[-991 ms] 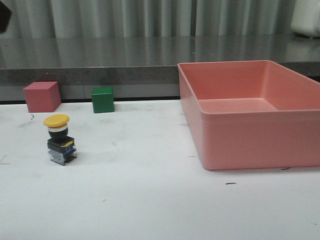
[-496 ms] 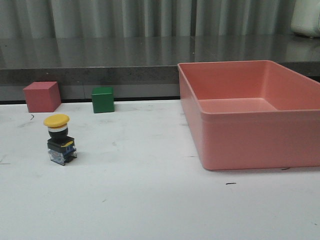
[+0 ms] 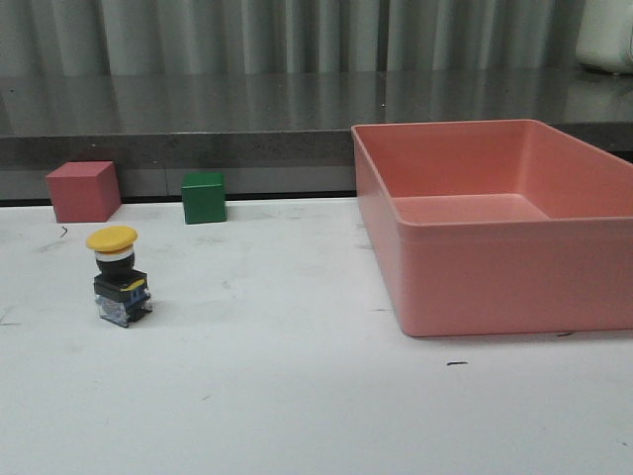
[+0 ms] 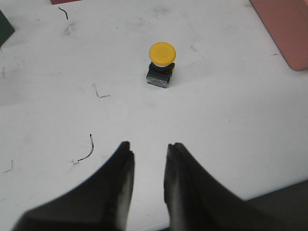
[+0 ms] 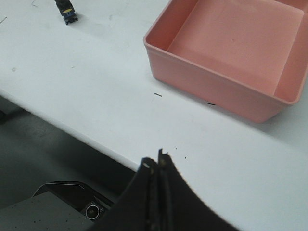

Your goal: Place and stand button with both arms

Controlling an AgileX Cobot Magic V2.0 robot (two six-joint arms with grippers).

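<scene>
Left gripper (image 4: 147,161) is slightly parted, empty; right gripper (image 5: 155,166) is closed, empty; button (image 3: 119,276) stands upright near the cubes; a careless approach could topple it.

The right tool (image 5: 155,166) is being held with its fingers pressed together, nothing between them, over the near edge of the white surface (image 5: 96,82). A pink bin (image 5: 231,53) is being shown resting on the surface, and the button (image 5: 65,10) is being cut off by the frame edge, well apart from the bin.
</scene>
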